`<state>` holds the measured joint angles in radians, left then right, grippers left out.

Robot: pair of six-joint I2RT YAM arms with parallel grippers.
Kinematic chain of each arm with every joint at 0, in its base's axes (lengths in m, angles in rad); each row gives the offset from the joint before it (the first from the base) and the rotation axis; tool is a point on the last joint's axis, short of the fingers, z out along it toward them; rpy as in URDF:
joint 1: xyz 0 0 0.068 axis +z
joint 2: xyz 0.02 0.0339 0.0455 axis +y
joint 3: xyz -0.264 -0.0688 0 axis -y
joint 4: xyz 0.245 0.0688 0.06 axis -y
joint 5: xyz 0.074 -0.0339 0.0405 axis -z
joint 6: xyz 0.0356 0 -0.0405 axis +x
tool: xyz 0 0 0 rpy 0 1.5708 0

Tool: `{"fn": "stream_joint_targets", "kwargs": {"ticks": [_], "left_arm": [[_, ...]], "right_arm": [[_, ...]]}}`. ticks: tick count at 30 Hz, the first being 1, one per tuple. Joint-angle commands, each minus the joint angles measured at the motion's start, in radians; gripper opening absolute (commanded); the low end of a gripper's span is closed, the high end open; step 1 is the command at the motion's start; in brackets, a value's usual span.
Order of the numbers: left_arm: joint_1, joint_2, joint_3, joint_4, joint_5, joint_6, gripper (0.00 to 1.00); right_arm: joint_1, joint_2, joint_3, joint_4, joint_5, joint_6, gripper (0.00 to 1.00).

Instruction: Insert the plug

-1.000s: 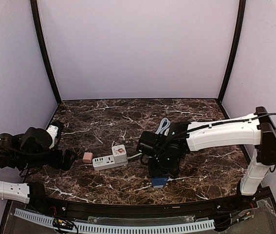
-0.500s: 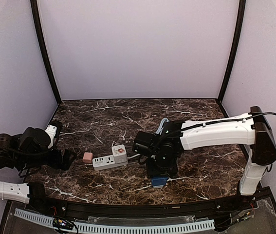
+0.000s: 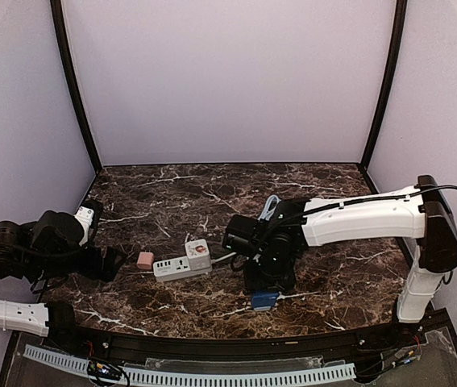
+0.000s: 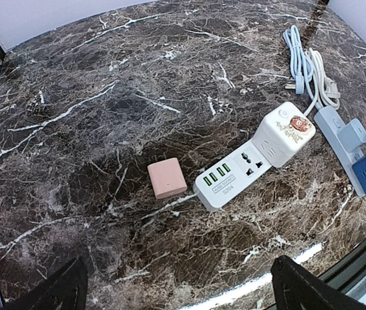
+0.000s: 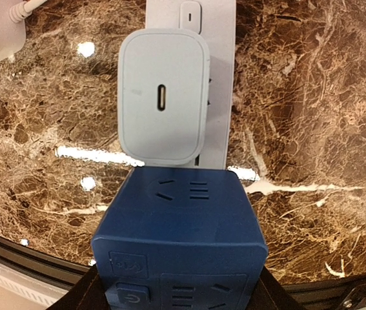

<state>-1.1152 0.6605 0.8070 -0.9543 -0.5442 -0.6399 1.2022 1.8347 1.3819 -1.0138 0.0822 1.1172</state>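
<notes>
Cube (image 5: 177, 226), blue plastic, in right gripper (image 5: 176, 292)

The white rectangular plastic power strip (image 4: 234, 177) carries tiny grey print, seemingly "S204". A power symbol marks the blue plastic socket cube (image 5: 179, 226).

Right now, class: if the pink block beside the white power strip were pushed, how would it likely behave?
The pink block looks squat and flat-sided, so it would probably slide rather than roll. The glossy marble table suggests little grip underneath.

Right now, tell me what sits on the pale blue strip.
A grey charger with one oval port sits on the strip, beyond the blue cube, hiding its own prongs and the socket.
</notes>
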Motion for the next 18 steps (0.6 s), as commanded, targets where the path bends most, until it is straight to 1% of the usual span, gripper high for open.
{"fn": "stream_joint_targets", "kwargs": {"ticks": [1,5,13,18], "left_arm": [[0.003,-0.006,0.0,-0.036,-0.019,-0.01,1.0],[0.003,-0.004,-0.002,-0.035,-0.017,-0.009,1.0],[0.003,0.004,-0.003,-0.031,-0.013,-0.006,1.0],[0.002,0.008,-0.005,-0.031,-0.013,-0.006,1.0]], "right_arm": [[-0.056,0.117,-0.097,0.027,0.012,-0.042,0.0],[-0.116,0.097,-0.086,0.009,0.041,-0.079,0.0],[-0.243,0.116,-0.002,-0.041,0.122,-0.198,0.0],[-0.277,0.14,0.021,-0.02,0.162,-0.255,0.0]]}}
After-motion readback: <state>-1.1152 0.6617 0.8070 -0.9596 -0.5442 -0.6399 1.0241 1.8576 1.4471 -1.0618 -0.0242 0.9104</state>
